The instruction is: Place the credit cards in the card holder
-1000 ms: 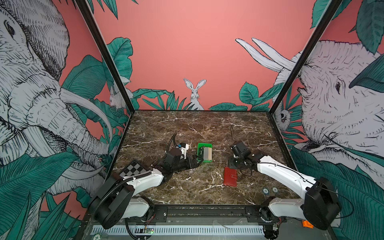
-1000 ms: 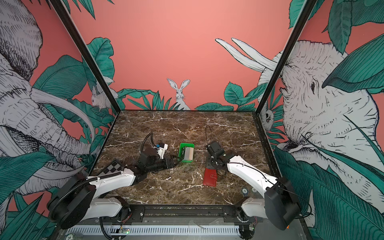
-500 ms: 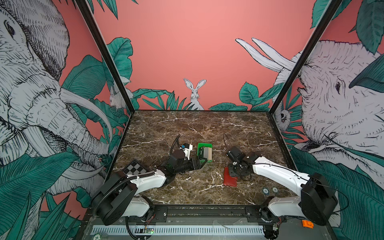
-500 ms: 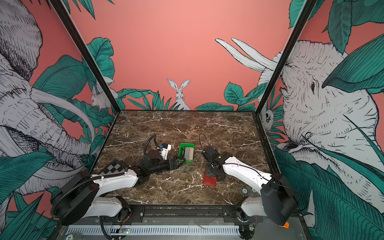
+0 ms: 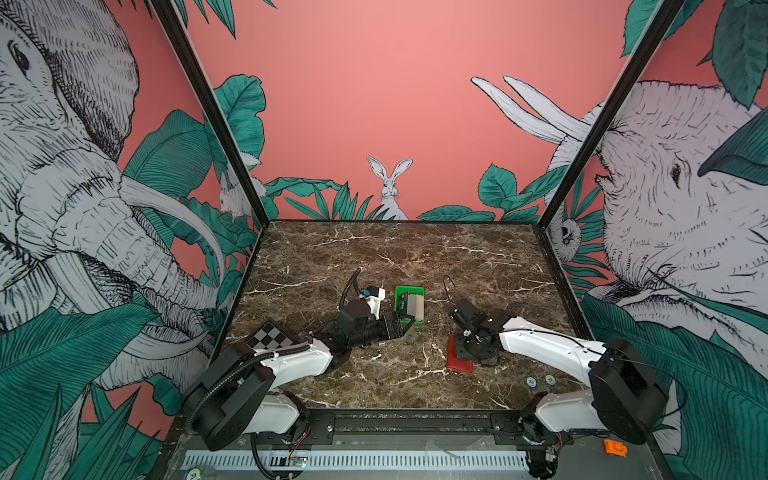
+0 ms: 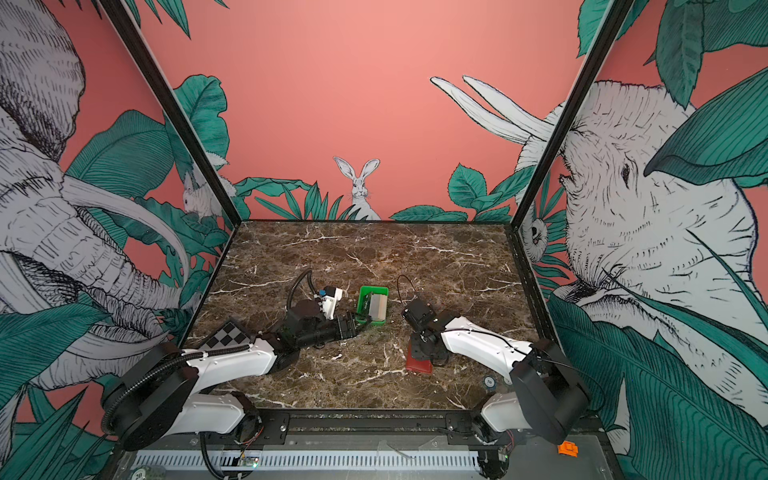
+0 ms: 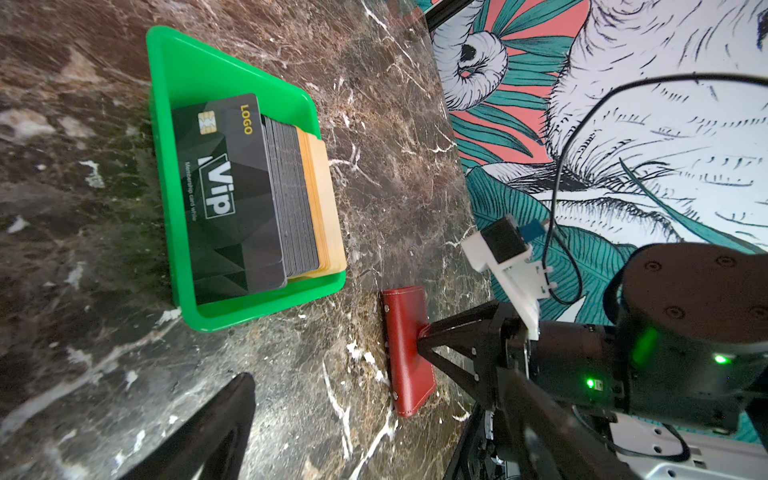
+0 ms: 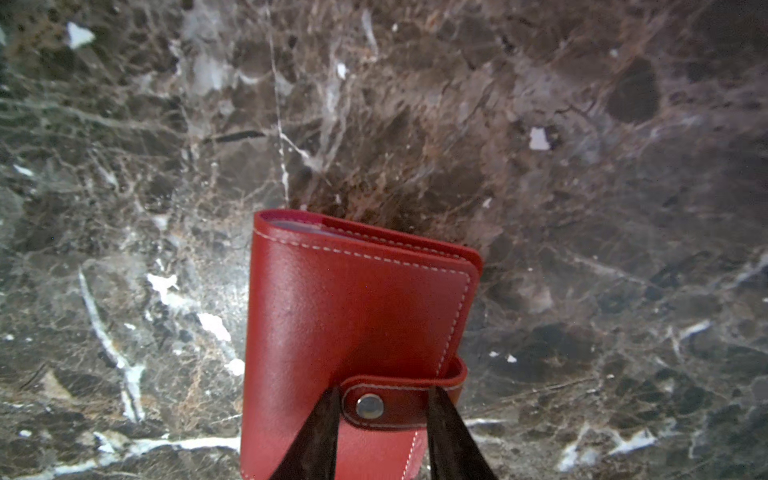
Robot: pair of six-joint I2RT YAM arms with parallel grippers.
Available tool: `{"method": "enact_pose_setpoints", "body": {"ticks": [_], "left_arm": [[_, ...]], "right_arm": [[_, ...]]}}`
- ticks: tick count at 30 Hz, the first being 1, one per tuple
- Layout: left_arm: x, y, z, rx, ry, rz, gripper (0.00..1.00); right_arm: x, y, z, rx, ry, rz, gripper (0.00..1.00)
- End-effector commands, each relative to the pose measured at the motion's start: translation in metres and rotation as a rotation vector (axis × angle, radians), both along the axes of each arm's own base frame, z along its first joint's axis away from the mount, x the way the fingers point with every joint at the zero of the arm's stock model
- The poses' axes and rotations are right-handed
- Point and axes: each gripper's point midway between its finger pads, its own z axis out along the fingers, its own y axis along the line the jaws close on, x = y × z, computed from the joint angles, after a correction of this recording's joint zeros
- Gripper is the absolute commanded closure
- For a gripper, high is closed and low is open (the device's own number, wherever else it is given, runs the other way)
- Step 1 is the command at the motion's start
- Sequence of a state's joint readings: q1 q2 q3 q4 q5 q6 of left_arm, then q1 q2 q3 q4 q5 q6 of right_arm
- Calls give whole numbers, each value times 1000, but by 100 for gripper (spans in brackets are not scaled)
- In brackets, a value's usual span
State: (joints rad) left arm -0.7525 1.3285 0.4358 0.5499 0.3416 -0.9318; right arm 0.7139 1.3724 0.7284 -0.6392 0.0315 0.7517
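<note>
The credit cards (image 7: 232, 199) stand as a stack on edge in a green tray (image 7: 257, 307), with a black "VIP" card in front and pale ones behind; the stack shows in both top views (image 5: 411, 305) (image 6: 376, 307). My left gripper (image 5: 401, 326) (image 7: 374, 436) is open and empty just in front of the tray. The card holder (image 8: 353, 299) is a closed red wallet lying flat on the marble (image 5: 459, 365) (image 7: 409, 365). My right gripper (image 8: 382, 395) (image 5: 461, 353) rests on it, jaws partly open, one tip on each side of the snap stud on the tab.
A checkerboard plate (image 5: 272, 336) lies on the table beside the left arm. Two small round tokens (image 5: 540, 380) lie near the table's front right edge. Black frame posts and patterned walls close the table on three sides.
The right gripper has swung forward and down onto the card holder. The left gripper has crept forward towards the tray's near corner.
</note>
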Motion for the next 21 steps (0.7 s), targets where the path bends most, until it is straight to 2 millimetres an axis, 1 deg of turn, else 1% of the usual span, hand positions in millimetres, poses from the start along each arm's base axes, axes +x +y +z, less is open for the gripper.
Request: {"method": "enact_pose_setpoints", "body": {"ticks": [1,5,8,11,15,17,18,19,20,21], "left_arm": [[-2,0,2,-4,-9,2,7],[-4,6,-1,3,1,21,7],[-7,15,-9,27,15,49,8],[-12,29,-17,77,31,81,8],[-22,47,-25,143,53,103,8],[-29,53,-27,165,60,92,8],[-34,55,-28,174,65,79,12],[-37,57,-29,179,70,71,13],[-41,59,-32,184,78,61,14],[-45,61,-34,186,88,58,14]], "right_arm": [[-1,18,-3,82,-3,29,68],[-1,35,-3,109,-10,95,72],[-1,52,-1,113,-15,157,73],[0,73,2,121,-27,213,73],[2,101,5,153,-39,233,75],[3,118,6,193,-46,229,76],[2,127,7,210,-49,233,76],[2,133,10,215,-56,235,76],[0,137,6,197,-49,240,76],[-1,141,6,186,-52,247,76]]}}
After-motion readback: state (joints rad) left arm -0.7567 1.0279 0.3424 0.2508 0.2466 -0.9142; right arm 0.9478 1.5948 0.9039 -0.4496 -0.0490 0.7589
